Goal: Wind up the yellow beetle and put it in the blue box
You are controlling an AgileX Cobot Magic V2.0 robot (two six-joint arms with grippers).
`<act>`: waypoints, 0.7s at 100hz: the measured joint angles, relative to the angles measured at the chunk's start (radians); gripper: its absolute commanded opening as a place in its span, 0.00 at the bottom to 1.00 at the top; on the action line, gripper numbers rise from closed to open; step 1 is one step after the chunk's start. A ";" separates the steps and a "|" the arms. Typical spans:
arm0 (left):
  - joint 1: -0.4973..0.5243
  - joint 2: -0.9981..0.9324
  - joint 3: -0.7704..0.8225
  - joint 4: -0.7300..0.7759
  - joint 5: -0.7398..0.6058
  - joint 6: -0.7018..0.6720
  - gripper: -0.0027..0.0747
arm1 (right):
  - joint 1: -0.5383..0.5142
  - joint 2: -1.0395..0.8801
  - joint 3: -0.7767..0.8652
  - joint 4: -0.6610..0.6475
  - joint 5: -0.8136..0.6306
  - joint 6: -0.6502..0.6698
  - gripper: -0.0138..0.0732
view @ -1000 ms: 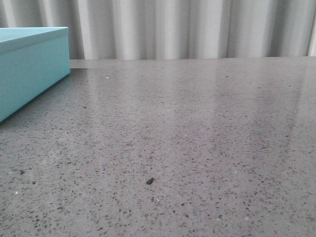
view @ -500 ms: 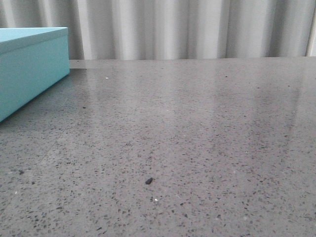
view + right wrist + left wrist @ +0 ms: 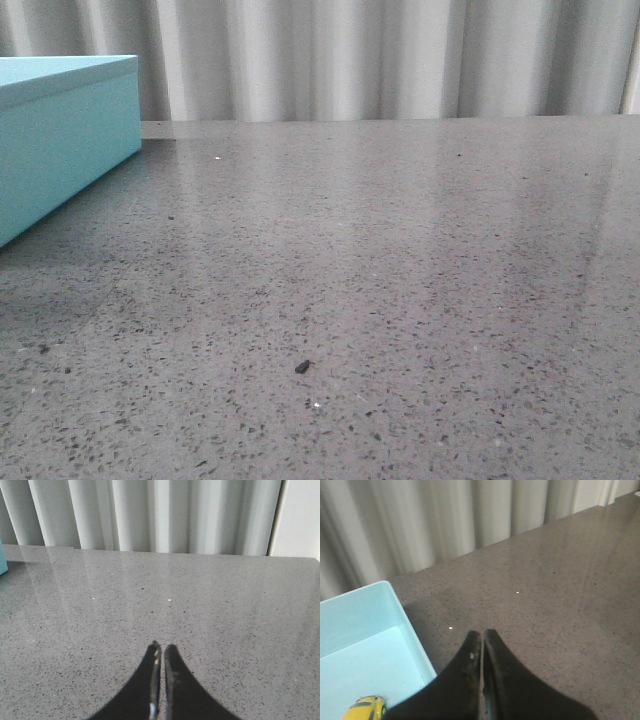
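The blue box [image 3: 60,130] stands at the far left of the front view. In the left wrist view it is open, its rim [image 3: 405,615] beside my fingers, and the yellow beetle [image 3: 366,708] lies on its floor. My left gripper [image 3: 482,634] is shut and empty, over the table just beside the box wall. My right gripper [image 3: 161,647] is shut and empty above bare table. A sliver of the box shows at the edge of the right wrist view [image 3: 2,557]. Neither gripper shows in the front view.
The grey speckled table [image 3: 400,280] runs back to a pale pleated curtain [image 3: 350,55]. A small dark crumb [image 3: 302,367] lies near the front. The table's back edge shows in the right wrist view [image 3: 160,554].
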 measured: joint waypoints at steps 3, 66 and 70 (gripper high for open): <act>-0.021 -0.033 0.031 -0.002 -0.026 0.002 0.01 | 0.000 0.000 0.000 0.000 0.000 0.000 0.11; -0.062 -0.523 0.530 -0.027 -0.354 0.010 0.01 | 0.000 -0.002 0.003 -0.138 -0.047 -0.002 0.11; -0.062 -0.544 0.542 -0.027 -0.356 0.010 0.01 | 0.000 -0.004 0.010 -0.140 -0.060 -0.002 0.11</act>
